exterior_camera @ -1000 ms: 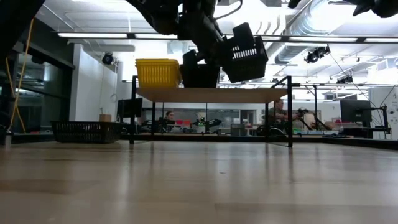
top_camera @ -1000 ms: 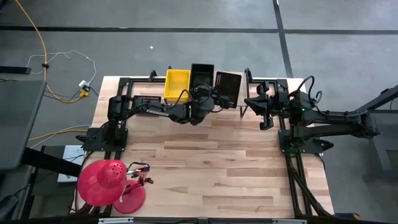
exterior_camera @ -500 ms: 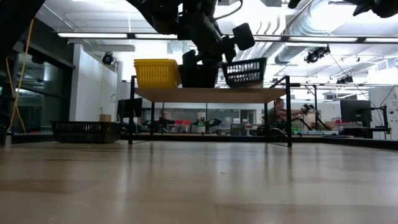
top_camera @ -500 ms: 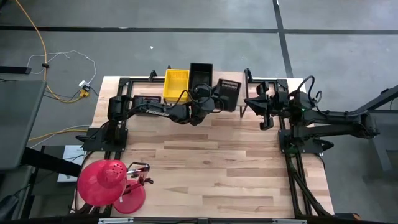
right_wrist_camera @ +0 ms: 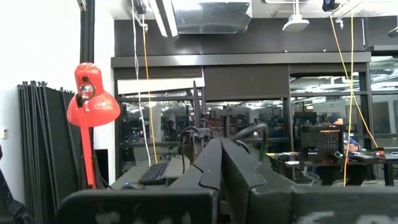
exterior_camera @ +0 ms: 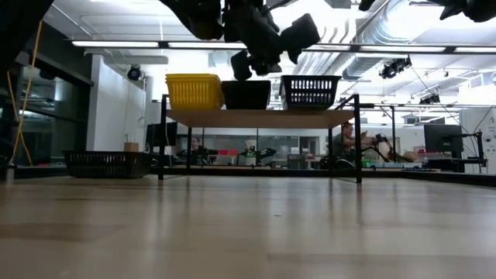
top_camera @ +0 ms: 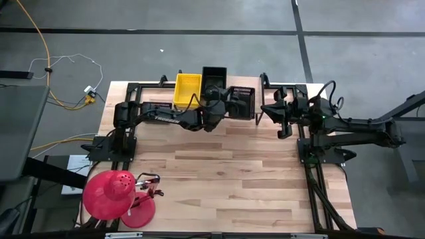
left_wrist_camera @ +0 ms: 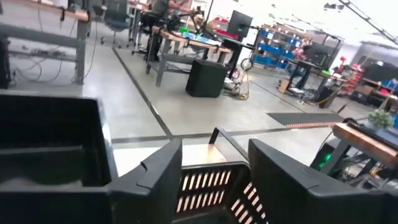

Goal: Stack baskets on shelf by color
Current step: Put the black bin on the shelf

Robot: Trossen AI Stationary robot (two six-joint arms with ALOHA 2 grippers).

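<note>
With your left gripper [exterior_camera: 267, 48] spread open above the black basket [exterior_camera: 310, 91] now sitting on the shelf [exterior_camera: 260, 117], lift straight up so neither finger snags its rim.

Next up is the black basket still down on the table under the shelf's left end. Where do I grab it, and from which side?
Likely best to pinch the black basket by a long rim wall, coming straight down from above. It sits upright and open-topped, beside the shelf legs, so the thin perforated wall fits between two fingers.
</note>
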